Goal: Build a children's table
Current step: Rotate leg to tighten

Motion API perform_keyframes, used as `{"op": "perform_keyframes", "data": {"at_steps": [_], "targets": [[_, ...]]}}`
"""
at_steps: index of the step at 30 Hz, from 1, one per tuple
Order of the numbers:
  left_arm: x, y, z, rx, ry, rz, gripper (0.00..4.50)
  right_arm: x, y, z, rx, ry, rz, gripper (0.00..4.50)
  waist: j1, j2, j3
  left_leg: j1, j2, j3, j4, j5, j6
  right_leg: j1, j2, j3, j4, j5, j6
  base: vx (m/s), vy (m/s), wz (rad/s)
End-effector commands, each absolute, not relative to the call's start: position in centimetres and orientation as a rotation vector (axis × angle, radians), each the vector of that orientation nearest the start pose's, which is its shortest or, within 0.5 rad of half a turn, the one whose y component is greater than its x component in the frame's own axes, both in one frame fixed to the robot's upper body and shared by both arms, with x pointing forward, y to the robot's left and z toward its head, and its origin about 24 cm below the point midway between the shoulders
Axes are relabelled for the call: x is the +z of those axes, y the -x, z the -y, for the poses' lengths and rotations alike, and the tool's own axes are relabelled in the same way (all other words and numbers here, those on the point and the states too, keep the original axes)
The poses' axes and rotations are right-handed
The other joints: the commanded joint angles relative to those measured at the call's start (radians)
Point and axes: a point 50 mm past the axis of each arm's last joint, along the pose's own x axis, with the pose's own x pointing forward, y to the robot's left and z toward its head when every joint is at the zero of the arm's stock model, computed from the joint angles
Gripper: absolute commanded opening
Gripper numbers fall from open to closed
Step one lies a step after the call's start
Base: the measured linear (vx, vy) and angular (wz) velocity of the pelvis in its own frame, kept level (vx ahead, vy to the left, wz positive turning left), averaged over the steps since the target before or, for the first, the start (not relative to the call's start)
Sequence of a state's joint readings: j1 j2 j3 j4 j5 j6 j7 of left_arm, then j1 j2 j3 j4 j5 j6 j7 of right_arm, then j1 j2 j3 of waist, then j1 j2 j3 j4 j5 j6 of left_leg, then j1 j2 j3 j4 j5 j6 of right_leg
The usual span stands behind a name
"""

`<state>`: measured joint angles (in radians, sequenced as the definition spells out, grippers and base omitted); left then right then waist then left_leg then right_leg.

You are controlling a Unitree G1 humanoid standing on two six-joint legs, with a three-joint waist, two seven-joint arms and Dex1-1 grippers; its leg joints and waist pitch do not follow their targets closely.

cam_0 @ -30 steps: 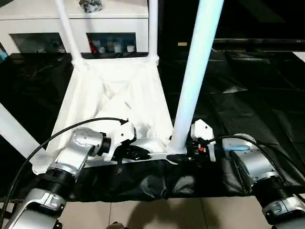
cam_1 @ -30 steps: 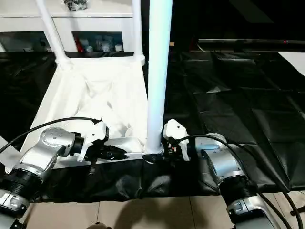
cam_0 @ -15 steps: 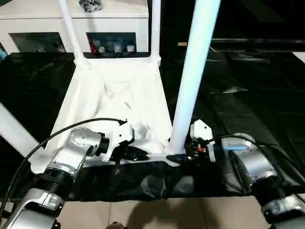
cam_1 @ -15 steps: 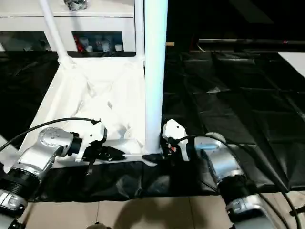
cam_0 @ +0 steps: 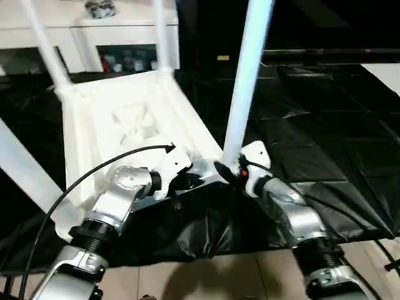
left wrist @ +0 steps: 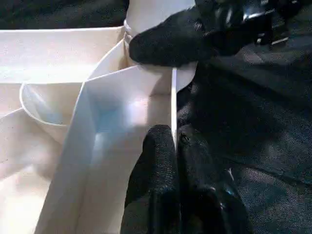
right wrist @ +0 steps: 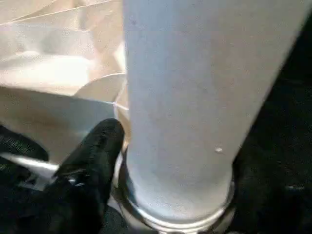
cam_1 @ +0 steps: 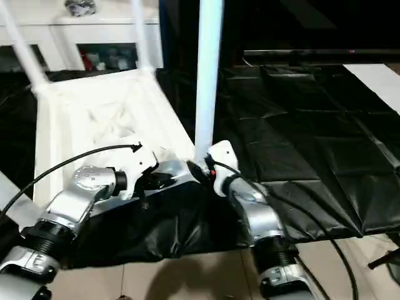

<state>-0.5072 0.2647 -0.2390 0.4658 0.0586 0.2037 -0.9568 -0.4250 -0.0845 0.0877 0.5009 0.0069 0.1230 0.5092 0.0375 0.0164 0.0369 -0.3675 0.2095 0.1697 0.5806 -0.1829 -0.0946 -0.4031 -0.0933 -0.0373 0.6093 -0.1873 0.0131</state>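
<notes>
The two silver forearms are seen at 6 o'clock of the head view, reaching toward the near edge of the small all-white plastic children's table (cam_0: 134,119), which lies inverted on the black plastic sheet (cam_0: 325,131) with its ribbed underside facing up. The left gripper (left wrist: 173,141) is pinched on the thin rim of the square top at the near edge, its two black fingers closed with the rim between them. Just toward 3 o'clock, the right gripper (cam_0: 226,173) is set at the base of the near-right round tapered white leg (cam_0: 245,81), its fingers spread around that leg at the corner socket; one black finger (right wrist: 92,161) lies against the leg base. Farther off, at 11 and 12 o'clock, two more legs stand upright. At 12 o'clock beyond, the white glass-doored cabinet (cam_0: 81,44) is visible.
</notes>
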Motion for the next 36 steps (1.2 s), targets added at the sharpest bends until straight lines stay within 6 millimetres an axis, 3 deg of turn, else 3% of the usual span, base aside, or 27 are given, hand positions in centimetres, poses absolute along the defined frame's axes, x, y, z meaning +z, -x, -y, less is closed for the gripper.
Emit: {"op": "perform_keyframes", "data": {"at_steps": [1,3,6,7,8,9,16,17,24,25,27,32,36], "targets": [[4.7,-30.3,-7.7,-1.294,-0.323,-0.329,0.0,3.8,-30.3,6.5,0.949,0.116,-0.202,3.48,0.004,-0.004,-0.055,0.002,0.006,0.006,-0.072,-0.236,0.024,0.046,-0.025,0.024,-0.075,-0.173,-0.197,0.0,0.0,0.0],[4.9,-30.1,-8.3,-1.325,-0.335,-0.315,0.0,3.8,-30.4,7.7,0.97,0.169,-0.195,3.8,0.009,-0.005,-0.056,0.0,0.006,0.007,-0.067,-0.192,0.046,0.049,-0.026,0.023,-0.068,-0.102,-0.221,0.0,0.0,0.0],[5.0,-30.1,-9.0,-1.33,-0.342,-0.328,0.0,4.0,-30.5,8.9,0.984,0.201,-0.186,3.8,0.013,-0.002,-0.058,0.003,0.007,0.01,-0.063,-0.171,0.061,0.048,-0.027,0.024,-0.062,-0.054,-0.24,0.0,0.0,0.0],[5.1,-30.1,-10.4,-1.362,-0.348,-0.341,0.0,4.4,-30.6,10.9,1.068,0.201,-0.198,3.8,0.015,-0.004,-0.058,0.002,0.006,0.011,-0.062,-0.166,0.066,0.05,-0.026,0.024,-0.06,-0.042,-0.245,0.0,0.0,0.0],[5.1,-30.1,-10.5,-1.363,-0.348,-0.342,0.0,4.4,-30.6,10.9,1.071,0.201,-0.199,3.8,0.018,-0.005,-0.059,0.003,0.005,0.009,-0.062,-0.169,0.071,0.057,-0.026,0.022,-0.06,-0.043,-0.248,0.0,0.0,0.0],[5.1,-30.1,-10.9,-1.375,-0.344,-0.341,0.0,4.5,-30.6,11.5,1.113,0.209,-0.21,3.8,0.018,-0.003,-0.058,0.005,0.008,0.012,-0.06,-0.177,0.085,0.05,-0.025,0.023,-0.06,-0.037,-0.261,0.0,0.0,0.0],[5.3,-30.2,-12.6,-1.432,-0.316,-0.362,0.0,4.2,-29.5,13.2,1.362,0.265,-0.324,3.8,0.029,-0.005,-0.054,0.006,0.013,0.012,-0.062,-0.208,0.08,0.05,-0.028,0.02,-0.061,-0.106,-0.268,0.0,0.0,0.0],[5.4,-30.2,-12.7,-1.44,-0.311,-0.365,0.0,4.2,-29.5,13.3,1.384,0.266,-0.333,3.64,0.03,-0.011,-0.053,0.006,0.013,0.013,-0.062,-0.212,0.077,0.05,-0.028,0.021,-0.062,-0.122,-0.263,0.0,0.0,0.0],[5.4,-30.2,-13.8,-1.473,-0.286,-0.394,0.0,4.2,-29.3,13.4,1.452,0.241,-0.366,3.03,0.032,-0.013,-0.054,0.005,0.013,0.013,-0.063,-0.197,0.075,0.048,-0.03,0.021,-0.062,-0.14,-0.261,0.0,0.0,0.0],[5.4,-30.1,-14.0,-1.478,-0.286,-0.401,0.0,4.3,-29.3,13.5,1.458,0.239,-0.37,3.03,0.033,-0.009,-0.054,0.005,0.014,0.012,-0.062,-0.194,0.074,0.047,-0.03,0.021,-0.061,-0.139,-0.263,0.0,0.0,0.0],[5.4,-30.1,-14.1,-1.481,-0.285,-0.404,0.0,4.3,-29.3,13.5,1.465,0.237,-0.372,2.69,0.034,-0.009,-0.055,0.005,0.013,0.013,-0.062,-0.186,0.075,0.048,-0.03,0.021,-0.06,-0.125,-0.265,0.0,0.0,0.0],[5.3,-29.9,-14.3,-1.494,-0.278,-0.417,0.0,4.1,-29.2,13.5,1.486,0.23,-0.38,2.39,0.038,-0.013,-0.056,0.005,0.014,0.014,-0.061,-0.177,0.081,0.048,-0.03,0.021,-0.058,-0.112,-0.269,0.0,0.0,0.0],[5.2,-30.0,-14.3,-1.463,-0.287,-0.404,0.0,3.9,-29.2,13.2,1.456,0.208,-0.358,2.17,0.041,-0.01,-0.055,0.005,0.014,0.013,-0.062,-0.181,0.077,0.048,-0.031,0.021,-0.059,-0.127,-0.264,0.0,0.0,0.0]]}}
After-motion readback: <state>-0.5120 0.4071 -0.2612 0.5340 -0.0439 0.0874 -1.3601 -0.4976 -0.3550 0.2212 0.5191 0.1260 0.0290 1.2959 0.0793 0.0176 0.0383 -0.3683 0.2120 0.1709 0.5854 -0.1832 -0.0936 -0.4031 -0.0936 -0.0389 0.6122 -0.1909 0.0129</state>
